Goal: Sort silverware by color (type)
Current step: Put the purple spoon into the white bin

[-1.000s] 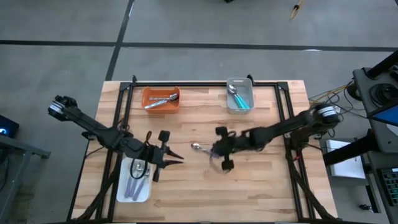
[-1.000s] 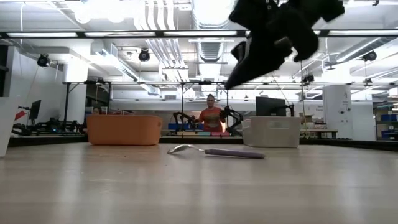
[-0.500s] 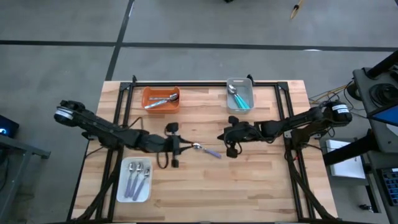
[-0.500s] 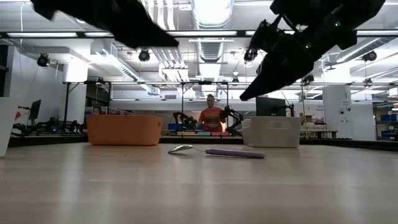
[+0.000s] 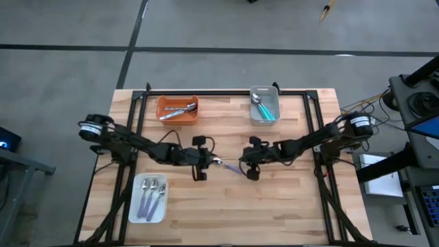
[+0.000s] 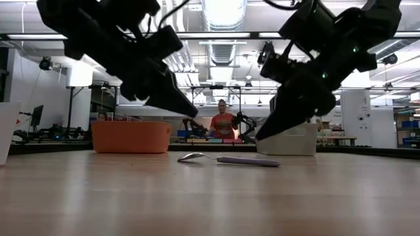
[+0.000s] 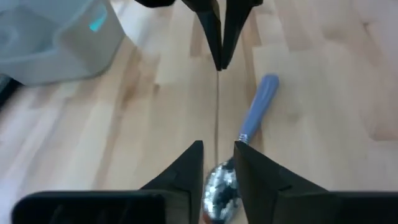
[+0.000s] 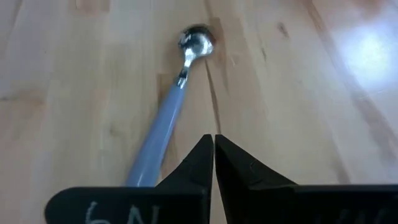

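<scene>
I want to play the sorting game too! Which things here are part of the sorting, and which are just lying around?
Part of the sorting:
- purple-handled metal spoon on the table
- silver spoons in the orange tray
- teal-handled spoons in the grey tray
- purple-handled spoons in the white tray

Just lying around:
- black frame rails along the wooden table

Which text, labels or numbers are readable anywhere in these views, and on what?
Right wrist view: white handwritten marks on the dark body of the right gripper, cut off by the picture's edge; possibly "6N", not surely readable.
Trays, spoon, table: no text visible.
Low view: room signage and screens behind the table too small to read.
</scene>
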